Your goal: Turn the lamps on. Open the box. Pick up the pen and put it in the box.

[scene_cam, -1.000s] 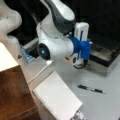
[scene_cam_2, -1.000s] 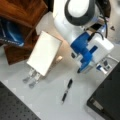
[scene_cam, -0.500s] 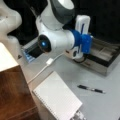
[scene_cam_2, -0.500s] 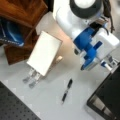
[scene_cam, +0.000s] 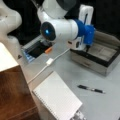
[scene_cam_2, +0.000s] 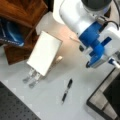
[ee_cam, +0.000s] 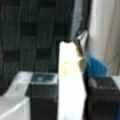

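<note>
Grey tabletop (scene_cam: pixel 75 72) — pincer (scene_cam: pixel 86 48) poised over the opened box (scene_cam: pixel 100 58), at its left end; spread or pressed together, cannot tell. Pen (scene_cam_2: pixel 67 90) lies loose on the tabletop, well apart — the step in hand seems to be at the box.

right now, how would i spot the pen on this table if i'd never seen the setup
Find the open box with grey compartments on a front view's right, below the arm's blue gripper. On the pale table in front of it, apart from everything, lies the pen. It is slim and black with a silvery section, unlike the broad white notepad nearby.
</note>
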You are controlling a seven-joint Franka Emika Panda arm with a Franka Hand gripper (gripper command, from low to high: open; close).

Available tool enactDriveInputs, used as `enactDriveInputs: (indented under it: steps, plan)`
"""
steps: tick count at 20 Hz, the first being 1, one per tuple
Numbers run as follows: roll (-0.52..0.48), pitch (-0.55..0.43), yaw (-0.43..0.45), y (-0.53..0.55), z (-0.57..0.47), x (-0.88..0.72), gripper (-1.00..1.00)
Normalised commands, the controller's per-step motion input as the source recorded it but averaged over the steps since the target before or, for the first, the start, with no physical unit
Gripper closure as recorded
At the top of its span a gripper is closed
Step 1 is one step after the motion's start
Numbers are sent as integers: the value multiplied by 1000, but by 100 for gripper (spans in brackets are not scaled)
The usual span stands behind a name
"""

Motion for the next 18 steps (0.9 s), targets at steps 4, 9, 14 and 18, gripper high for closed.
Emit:
enactDriveInputs:
  steps: [4, 9, 14, 18]
  plan:
    - [-200, 81, 141, 157, 370, 28, 100]
    - [-195, 89, 119, 184, 358, 70, 100]
    - [-184, 69, 67, 244, 289, 194, 100]
    - [-189, 75, 52, 237, 255, 265, 100]
